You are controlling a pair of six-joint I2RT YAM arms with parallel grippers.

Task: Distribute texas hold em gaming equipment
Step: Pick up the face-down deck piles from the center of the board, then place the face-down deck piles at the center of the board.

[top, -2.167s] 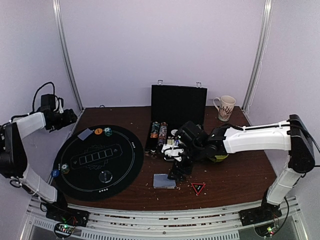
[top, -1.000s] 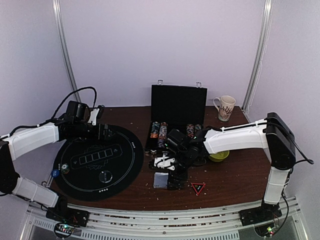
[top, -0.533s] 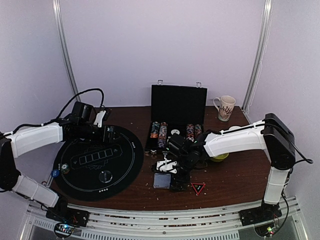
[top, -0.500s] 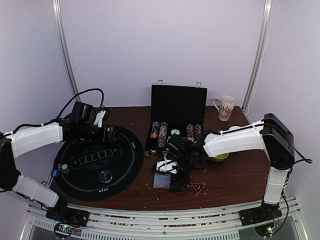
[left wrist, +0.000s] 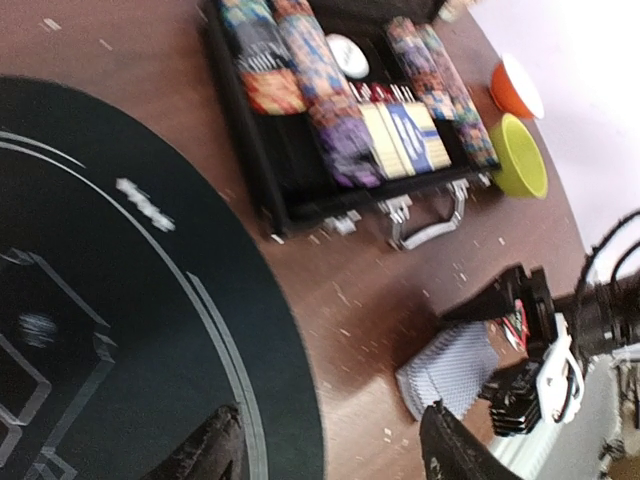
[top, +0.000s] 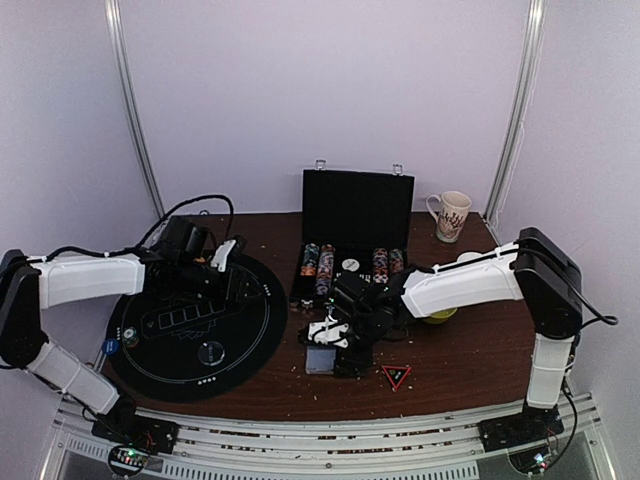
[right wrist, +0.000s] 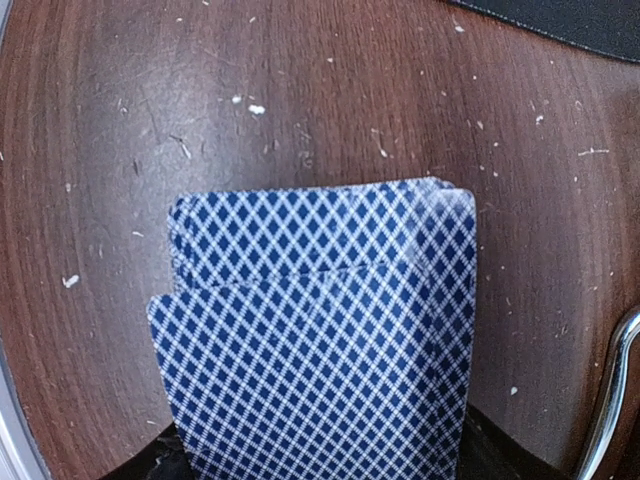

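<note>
right tool [right wrist: 325, 452], jaws wide, straddles the card deck [right wrist: 320, 320].

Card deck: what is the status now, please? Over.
Left pincer open, empty, over black mat. Right pincer straddling card deck, grip unconfirmed. Deck flat on table, top cards slightly shifted. Case handle close beside, not touching.

Around my right claw [top: 343, 355], low over the blue diamond-backed deck of cards [right wrist: 320, 340], the open black chip case [top: 345, 268] with its metal handle [right wrist: 612, 390] crowds the far side, and a small red triangular marker [top: 396, 376] sits just to the right. Brown wooden table [right wrist: 300, 110] runs open leftward to the round black felt mat [top: 200, 330], which lies flat beneath my left claw [left wrist: 330, 450].
</note>
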